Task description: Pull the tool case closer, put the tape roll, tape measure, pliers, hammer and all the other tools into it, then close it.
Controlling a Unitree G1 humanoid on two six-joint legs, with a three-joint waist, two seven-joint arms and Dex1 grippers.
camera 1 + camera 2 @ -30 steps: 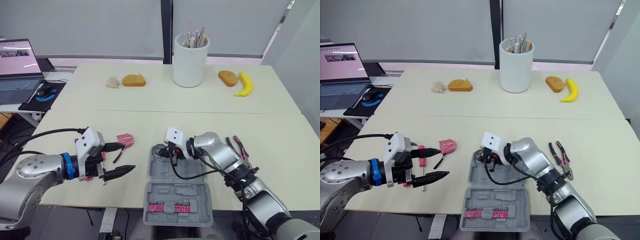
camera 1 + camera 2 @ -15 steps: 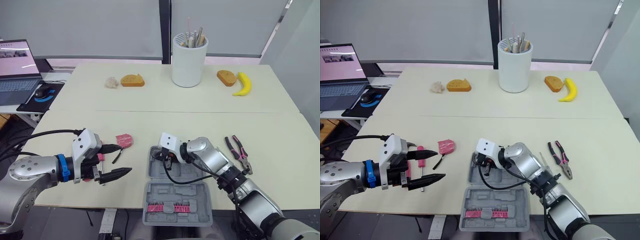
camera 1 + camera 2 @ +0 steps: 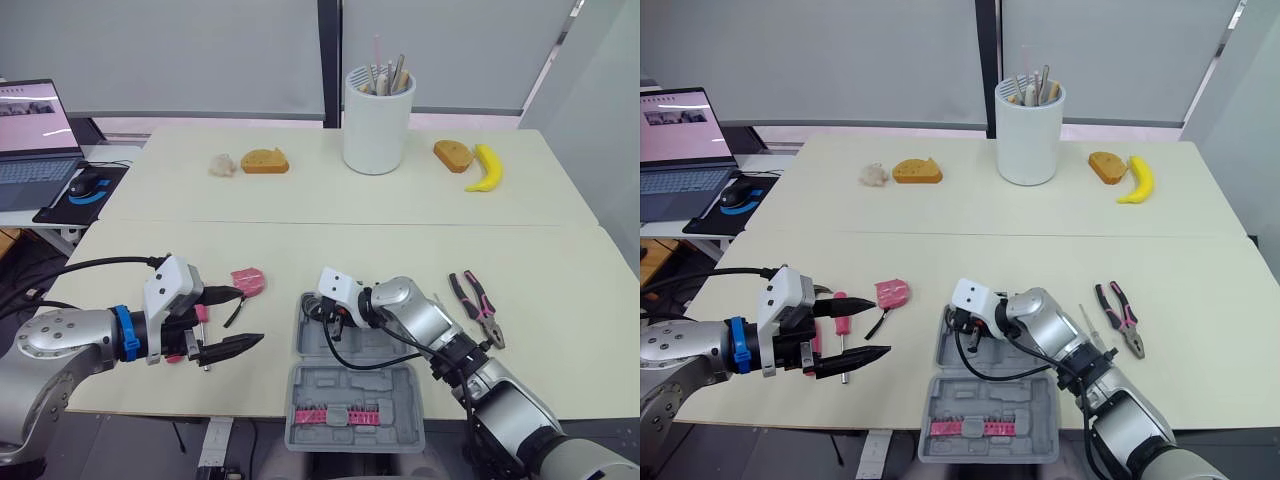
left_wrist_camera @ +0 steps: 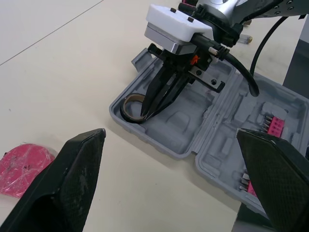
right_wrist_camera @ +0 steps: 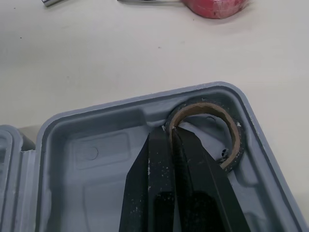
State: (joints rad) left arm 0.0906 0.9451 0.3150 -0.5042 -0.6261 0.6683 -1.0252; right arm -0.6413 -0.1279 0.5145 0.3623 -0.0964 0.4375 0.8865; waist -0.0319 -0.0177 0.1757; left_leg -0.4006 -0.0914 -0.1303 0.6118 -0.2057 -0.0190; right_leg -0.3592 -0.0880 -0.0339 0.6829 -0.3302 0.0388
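Grey moulded plastic forms the tool case point(image 3: 395, 385), which lies open at the near edge of the cream table point(image 3: 330, 250). Its near half carries a row of pink bits point(image 3: 338, 416). The tape roll point(image 5: 235, 137), a thin brownish ring, sits in the far left corner of the case's far half. The right gripper point(image 5: 171, 131) reaches into that corner, its two black fingers pressed together on the ring's wall. The left gripper point(image 3: 250, 316) hangs over the table just left of the case, its fingers spread wide with nothing between them. A pink-handled screwdriver point(image 3: 843, 318) lies on the table under it. Just beyond is the pink tape measure point(image 3: 250, 280) with its black strap, near the case's far left corner but apart from it. To the right of the case, the pliers point(image 3: 478, 305) with pink and black handles lie flat, a thin metal tool point(image 3: 1087, 325) beside them. On the far table stand a white holder point(image 3: 374, 125) full of utensils, two bread slices point(image 3: 265, 160) point(image 3: 453, 155), a banana point(image 3: 487, 168) and a small crumpled lump point(image 3: 223, 165). At the far left are an open laptop point(image 3: 35, 135), its screen text too small to read, and a mouse point(image 3: 85, 183).
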